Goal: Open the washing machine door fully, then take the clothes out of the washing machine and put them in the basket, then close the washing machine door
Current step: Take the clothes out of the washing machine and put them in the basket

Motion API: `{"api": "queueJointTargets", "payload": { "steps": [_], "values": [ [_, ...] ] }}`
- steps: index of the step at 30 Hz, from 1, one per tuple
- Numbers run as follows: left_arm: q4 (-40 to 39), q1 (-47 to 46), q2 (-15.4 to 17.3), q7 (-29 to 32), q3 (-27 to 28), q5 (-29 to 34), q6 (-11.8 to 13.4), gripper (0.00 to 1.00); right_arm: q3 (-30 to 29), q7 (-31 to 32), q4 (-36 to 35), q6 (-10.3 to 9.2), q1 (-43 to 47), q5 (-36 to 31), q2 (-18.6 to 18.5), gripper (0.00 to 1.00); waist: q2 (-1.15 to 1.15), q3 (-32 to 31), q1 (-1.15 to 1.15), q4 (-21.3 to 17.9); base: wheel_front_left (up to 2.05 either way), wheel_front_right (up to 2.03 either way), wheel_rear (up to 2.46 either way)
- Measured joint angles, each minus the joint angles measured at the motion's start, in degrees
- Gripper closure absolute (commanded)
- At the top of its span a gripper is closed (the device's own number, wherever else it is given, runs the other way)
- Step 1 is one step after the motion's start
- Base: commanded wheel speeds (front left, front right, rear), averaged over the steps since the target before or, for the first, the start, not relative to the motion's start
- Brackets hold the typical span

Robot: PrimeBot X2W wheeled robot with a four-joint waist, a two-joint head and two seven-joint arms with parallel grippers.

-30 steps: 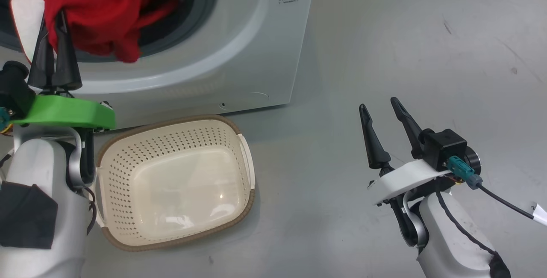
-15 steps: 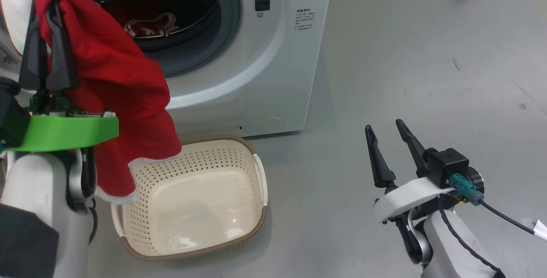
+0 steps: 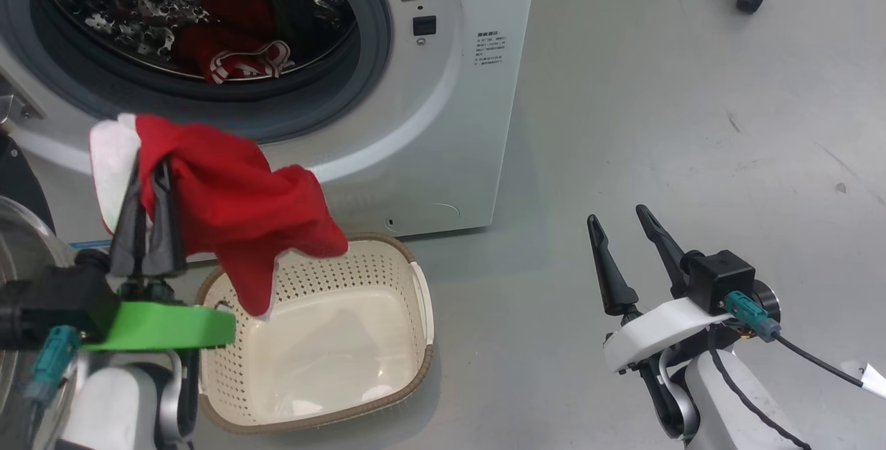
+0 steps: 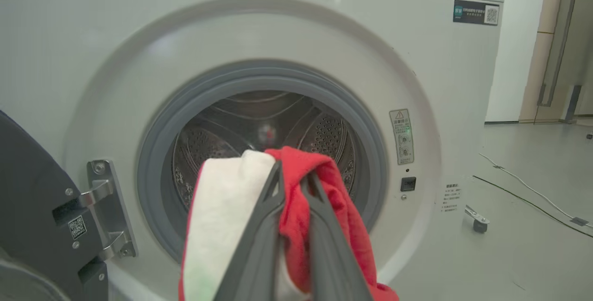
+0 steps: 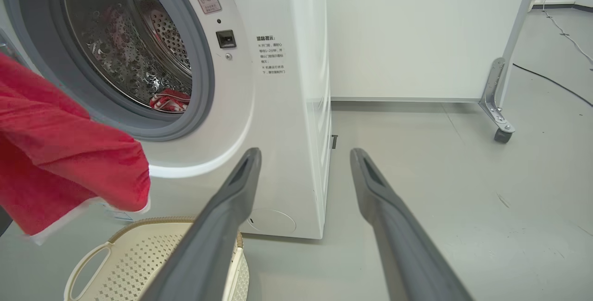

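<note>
Grey floor (image 3: pixel 657 124), smooth and scuffed. White washing machine (image 3: pixel 450 131) at 11 o'clock in the head view. The washing machine door (image 4: pixel 28 190) is swung wide on its hinge at 9 o'clock of the opening. The basket (image 3: pixel 423 311) sits on the floor just in front of the machine, at 6 o'clock of the drum mouth, with nothing in it yet.

Step in hand (my reading): carrying the red garment (image 3: pixel 235 208) across to the basket. Its tail hangs over the basket's 10 o'clock corner; I cannot tell whether it touches the rim. Most of the cloth sits outside, toward the machine.

To do it well: shift the load toward 4 o'clock until the bulk hangs over the basket's middle, lower so the tail piles inside, then release. Letting go here would likely leave cloth draped on the rim or the floor.

Left pincer (image 3: pixel 151 167): jaws almost closed, clamped on a fold where the red meets a white panel — fabric bulges on either side.

Right pincer (image 3: pixel 616 214): jaws spread wide, holding and touching nothing. It hangs over bare floor at 3 o'clock of the basket, well apart.

More clothes (image 3: pixel 239 59) lie low in the drum — red, with white-striped trim.
</note>
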Motion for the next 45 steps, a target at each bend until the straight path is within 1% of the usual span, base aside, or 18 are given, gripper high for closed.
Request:
{"api": "queueJointTargets", "payload": {
  "steps": [3,9,17,22,33,36,38,39,45],
  "values": [
    [0.69,3.07,-1.33,0.9,-0.9,-1.01,0.41,1.0,-0.13,0.0,-0.15,0.0,0.08,-0.01,0.0,0.0,0.0,0.19,0.0,-0.07,0.0,0.0,0.0],
    [3.75,7.52,-2.43,1.98,-2.74,-1.88,0.41,1.0,-0.11,0.0,-0.45,0.01,0.08,-0.55,0.01,0.0,0.0,0.89,0.0,-0.33,0.0,0.0,0.0],
    [7.8,8.27,-2.67,2.04,-3.68,-2.8,0.41,1.0,-0.09,0.0,-1.09,0.18,-0.14,-1.65,0.0,0.0,0.0,2.99,0.0,-0.96,0.0,0.0,0.0],
    [10.15,8.04,-2.72,2.03,-3.67,-2.9,0.41,1.0,0.04,0.01,-1.52,0.24,-0.48,-3.67,-0.01,0.0,0.0,5.09,0.0,-1.68,0.0,0.0,0.0],
    [17.58,1.11,-2.72,2.02,-2.03,-3.56,0.38,1.0,0.18,0.0,-3.83,0.26,-3.52,-5.32,-0.24,0.0,0.0,10.99,0.0,-3.34,0.0,0.0,0.0],
    [20.48,-0.89,-2.87,2.21,-1.49,-5.23,0.32,1.0,0.16,0.0,-4.65,0.26,-4.43,-5.53,-0.24,0.0,0.0,12.8,0.0,-3.77,0.0,0.0,0.0],
    [22.64,-2.45,-2.9,2.2,-0.97,-6.14,-0.2,1.0,0.16,0.0,-4.88,0.32,-5.05,-5.54,-0.24,0.0,0.0,14.03,0.0,-4.05,0.0,0.0,0.0],
    [24.98,-3.94,-2.91,2.19,-0.23,-6.49,-0.46,1.0,0.19,0.0,-5.26,0.33,-5.47,-5.81,-0.23,0.0,0.0,15.28,0.0,-4.33,0.0,0.0,0.0],
    [31.98,-7.26,-2.87,2.31,0.18,-7.08,-1.27,1.0,0.15,0.0,-6.1,0.33,-7.21,-6.0,-0.22,0.0,0.0,18.95,0.01,-5.26,0.0,0.0,0.0]
  ]
}}
